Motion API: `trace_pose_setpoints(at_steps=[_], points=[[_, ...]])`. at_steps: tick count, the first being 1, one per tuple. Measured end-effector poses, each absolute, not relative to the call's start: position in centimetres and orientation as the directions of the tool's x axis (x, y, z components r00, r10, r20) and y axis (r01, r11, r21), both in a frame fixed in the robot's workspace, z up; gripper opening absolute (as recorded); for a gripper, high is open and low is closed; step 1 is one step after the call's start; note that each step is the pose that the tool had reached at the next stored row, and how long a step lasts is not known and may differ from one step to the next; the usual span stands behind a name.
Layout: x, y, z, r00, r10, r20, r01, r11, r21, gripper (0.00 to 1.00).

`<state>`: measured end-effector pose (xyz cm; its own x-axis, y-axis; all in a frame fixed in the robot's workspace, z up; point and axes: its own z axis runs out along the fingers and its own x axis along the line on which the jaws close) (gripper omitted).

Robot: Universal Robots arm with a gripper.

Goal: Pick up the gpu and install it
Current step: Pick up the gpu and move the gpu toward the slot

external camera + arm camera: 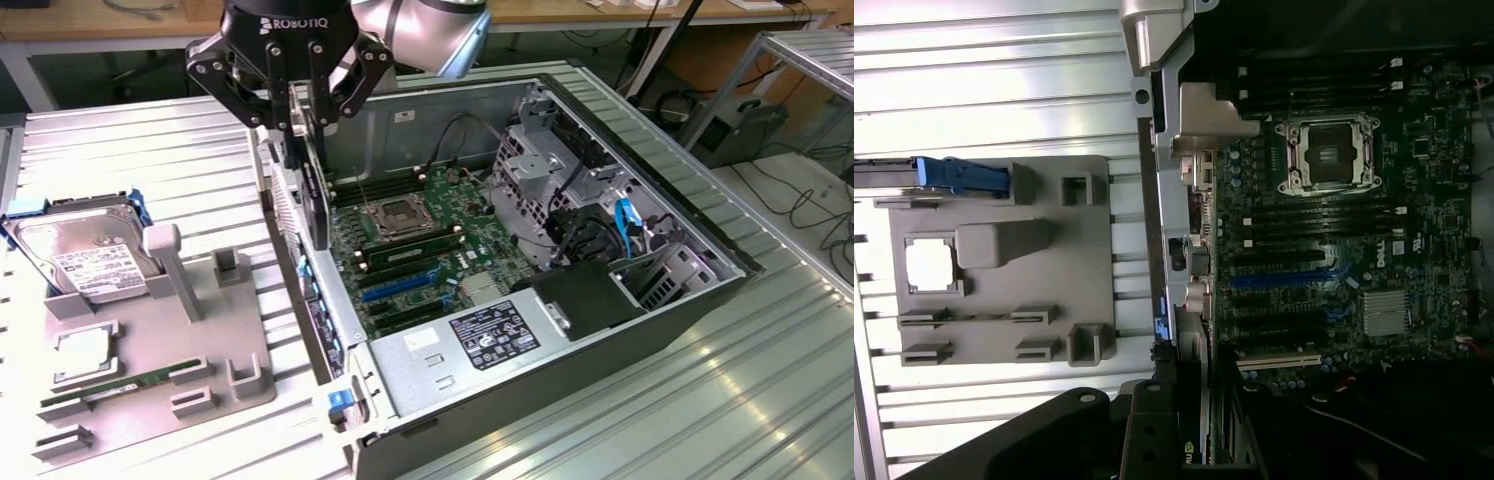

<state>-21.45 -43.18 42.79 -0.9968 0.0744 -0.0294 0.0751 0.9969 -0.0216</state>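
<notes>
The open computer case (pixel 694 290) lies on its side, with the motherboard (pixel 434 255) facing up and the power supply (pixel 467 338) at one end. Beside the case's rear wall lies the grey fixture tray (pixel 247 385), which carries the hard drive (pixel 78 262). The arm (pixel 427 30) reaches in above the case's rear wall, wrist vertical, and the gripper (pixel 302 112) points straight down. Its fingers (pixel 350 95) pinch the upper edge of the gpu (pixel 310 190). The gpu hangs on edge, upright, just inside the case's rear wall, above the motherboard edge near the CPU socket (pixel 398 216). It is not in contact with a slot.
</notes>
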Motion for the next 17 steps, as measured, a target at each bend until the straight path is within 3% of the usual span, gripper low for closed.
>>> trace_pose_setpoints(at_steps=[17], points=[[-20.5, -43.18, 42.77, -0.997, 0.074, -0.029, 0.075, 0.997, -0.022, 0.26]])
